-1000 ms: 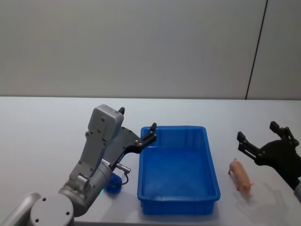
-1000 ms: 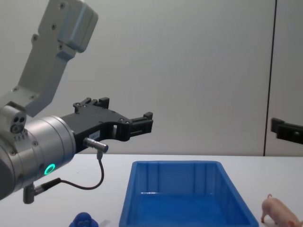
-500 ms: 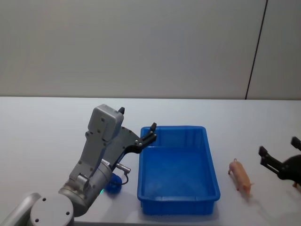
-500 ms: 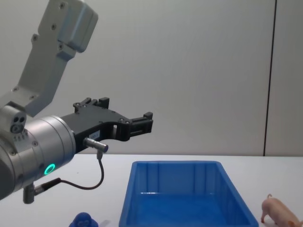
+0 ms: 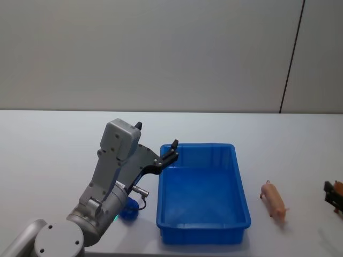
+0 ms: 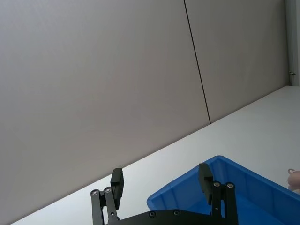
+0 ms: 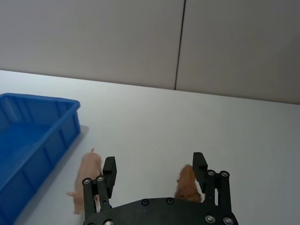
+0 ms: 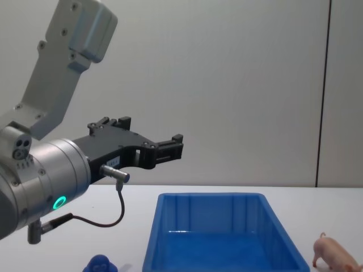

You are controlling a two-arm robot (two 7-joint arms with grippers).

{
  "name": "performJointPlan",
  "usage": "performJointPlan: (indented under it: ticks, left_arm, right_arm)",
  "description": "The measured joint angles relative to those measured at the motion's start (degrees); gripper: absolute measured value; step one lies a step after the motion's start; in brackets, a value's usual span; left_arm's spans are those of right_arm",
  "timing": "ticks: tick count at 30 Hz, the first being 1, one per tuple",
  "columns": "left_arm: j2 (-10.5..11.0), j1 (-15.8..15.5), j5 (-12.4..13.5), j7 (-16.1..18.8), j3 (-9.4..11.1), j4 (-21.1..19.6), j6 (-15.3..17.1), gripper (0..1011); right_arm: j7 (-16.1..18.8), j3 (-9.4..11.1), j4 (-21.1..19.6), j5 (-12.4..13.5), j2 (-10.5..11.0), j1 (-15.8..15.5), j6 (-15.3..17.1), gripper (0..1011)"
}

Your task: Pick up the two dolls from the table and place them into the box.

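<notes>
The pale-pink pig doll [image 5: 274, 199] lies on the white table [image 5: 53, 155] just right of the blue box [image 5: 240, 187]. The dark-blue doll [image 5: 128, 210] sits left of the box's near corner, partly hidden behind my left arm; its top shows in the chest view [image 8: 102, 264]. My left gripper [image 5: 158, 140] hangs open and empty in the air over the box's far left corner [image 6: 160, 177]. My right gripper [image 7: 154, 167] is open and empty, near the table's right edge [image 5: 334, 196], right of the pig [image 7: 88, 172].
A small orange-brown toy [image 7: 186, 183] lies on the table under my right gripper, close to one of its fingers [image 7: 200, 165]. The box is empty inside. A grey wall stands behind the table.
My right gripper has pulled back to the right, away from the pig, and now sits at the head view's right edge. The left arm, the dolls and the box have not moved.
</notes>
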Motion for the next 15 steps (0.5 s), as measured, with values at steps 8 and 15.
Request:
performJointPlan:
  ticks: [8, 15]
  left_arm:
    - [0.0, 0.0, 0.0, 0.0, 0.0, 0.0, 0.0, 1003]
    - [0.0, 0.0, 0.0, 0.0, 0.0, 0.0, 0.0, 1003]
  right_arm:
    - [-1.0, 1.01, 1.5, 0.46, 0.66, 0.0, 1.13, 1001]
    - [-0.53, 1.48, 4.1, 1.52, 0.73, 1.57, 2.55, 1001]
